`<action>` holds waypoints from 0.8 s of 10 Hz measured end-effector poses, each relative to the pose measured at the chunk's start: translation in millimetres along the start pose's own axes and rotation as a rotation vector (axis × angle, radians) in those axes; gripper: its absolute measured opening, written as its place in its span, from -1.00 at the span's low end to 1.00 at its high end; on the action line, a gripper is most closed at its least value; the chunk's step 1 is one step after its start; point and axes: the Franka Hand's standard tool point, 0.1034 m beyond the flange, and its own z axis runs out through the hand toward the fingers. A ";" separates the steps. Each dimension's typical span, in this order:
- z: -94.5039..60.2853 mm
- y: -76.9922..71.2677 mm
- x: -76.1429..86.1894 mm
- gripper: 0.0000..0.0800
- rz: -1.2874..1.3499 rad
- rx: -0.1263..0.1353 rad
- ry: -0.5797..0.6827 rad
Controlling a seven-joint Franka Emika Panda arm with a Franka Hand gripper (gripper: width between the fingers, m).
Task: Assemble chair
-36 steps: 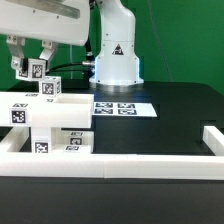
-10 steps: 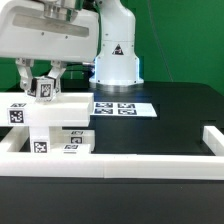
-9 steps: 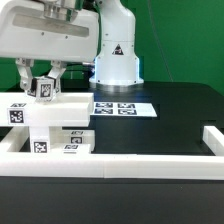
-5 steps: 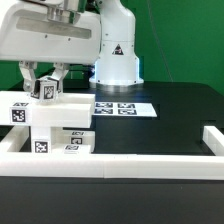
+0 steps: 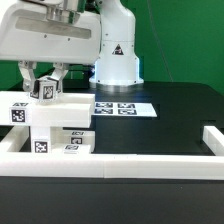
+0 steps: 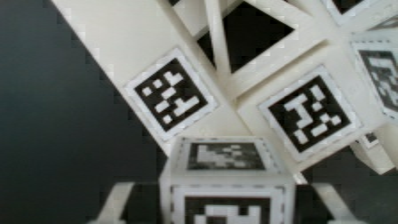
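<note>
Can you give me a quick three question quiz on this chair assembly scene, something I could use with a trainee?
1. True or false: the pincer is shut on a small tagged white part above the stacked chair parts.
2. Where does the marker board lie in the exterior view?
A. To the right of the chair parts, in front of the robot base
B. On top of the chair parts
C. Outside the white border rail
3. Fill in: the table surface is ____ in colour.

Key: 1 true; 2 A; 3 black.
</note>
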 end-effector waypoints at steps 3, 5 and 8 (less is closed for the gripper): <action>0.0 0.3 -0.4 -0.28 0.003 0.000 0.000; 0.0 0.3 -0.5 -0.28 0.048 0.000 0.000; 0.0 0.3 -0.3 -0.28 0.215 0.000 0.001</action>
